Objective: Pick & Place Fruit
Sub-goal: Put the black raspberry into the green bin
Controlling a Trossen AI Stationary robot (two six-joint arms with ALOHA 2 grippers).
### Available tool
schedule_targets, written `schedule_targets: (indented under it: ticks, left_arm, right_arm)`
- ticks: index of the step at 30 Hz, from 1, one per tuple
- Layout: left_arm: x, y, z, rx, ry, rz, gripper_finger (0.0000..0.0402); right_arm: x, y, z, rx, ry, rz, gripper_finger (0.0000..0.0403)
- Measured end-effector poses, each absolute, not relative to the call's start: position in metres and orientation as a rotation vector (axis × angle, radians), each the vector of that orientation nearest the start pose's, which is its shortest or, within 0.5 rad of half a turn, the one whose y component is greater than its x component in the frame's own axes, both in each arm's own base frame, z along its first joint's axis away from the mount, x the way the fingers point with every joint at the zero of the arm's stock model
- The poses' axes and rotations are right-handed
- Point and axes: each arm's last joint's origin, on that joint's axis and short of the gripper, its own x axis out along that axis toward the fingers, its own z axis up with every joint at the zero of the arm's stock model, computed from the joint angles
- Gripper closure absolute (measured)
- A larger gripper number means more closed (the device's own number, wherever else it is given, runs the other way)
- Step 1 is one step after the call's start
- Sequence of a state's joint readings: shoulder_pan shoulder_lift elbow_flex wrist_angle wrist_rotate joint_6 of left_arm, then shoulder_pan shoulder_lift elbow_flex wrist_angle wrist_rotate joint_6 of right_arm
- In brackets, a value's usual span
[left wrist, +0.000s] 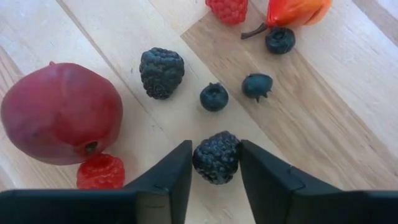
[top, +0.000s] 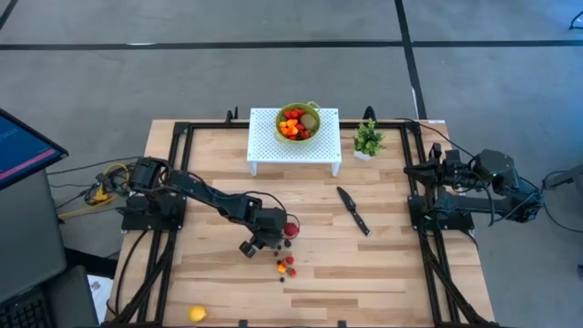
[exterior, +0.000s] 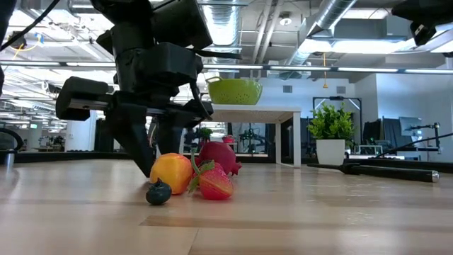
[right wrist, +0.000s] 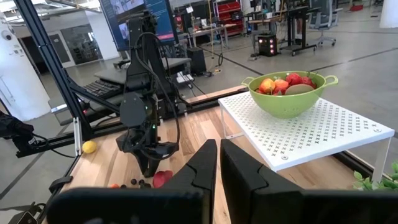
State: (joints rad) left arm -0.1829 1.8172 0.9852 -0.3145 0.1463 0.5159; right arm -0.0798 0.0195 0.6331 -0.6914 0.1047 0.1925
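My left gripper [left wrist: 216, 167] sits low on the table, fingers closing round a blackberry [left wrist: 216, 157] so I can lift just that one. Ahead lie blueberries [left wrist: 214, 97] and a pomegranate [left wrist: 61, 121]. The green bowl [top: 298, 121] waits far beyond.

Grey floor [top: 273, 73] with dark seams surrounds the wooden table [top: 383, 264]. Beyond, an open workshop: exposed ceiling ducts [exterior: 283, 25], strip lights [exterior: 368, 69], white walls [exterior: 414, 99], shelving [right wrist: 230, 12] and desks [right wrist: 112, 74].
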Motion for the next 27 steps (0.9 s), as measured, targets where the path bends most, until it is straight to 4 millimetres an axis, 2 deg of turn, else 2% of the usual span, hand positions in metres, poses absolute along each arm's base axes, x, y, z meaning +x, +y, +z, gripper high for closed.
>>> schedule_targets:
  ticks: [5, 19, 23, 27]
  left_arm:
    - [0.327, -0.065, 0.131, 0.474, 1.05, -0.583, 0.0296]
    - [0.326, -0.065, 0.133, 0.476, 1.052, -0.579, 0.0295]
    - [0.324, -0.062, 0.155, 0.483, 0.986, -0.554, 0.0295]
    - [0.324, -0.052, 0.19, 0.482, 0.829, -0.486, 0.0295]
  right_arm:
    - [0.018, -0.004, 0.291, 0.191, 0.06, -0.191, 0.0386]
    - [0.018, -0.004, 0.291, 0.191, 0.06, -0.191, 0.0386]
    - [0.018, -0.004, 0.291, 0.191, 0.06, -0.191, 0.0386]
    - [0.018, -0.004, 0.291, 0.191, 0.06, -0.191, 0.0386]
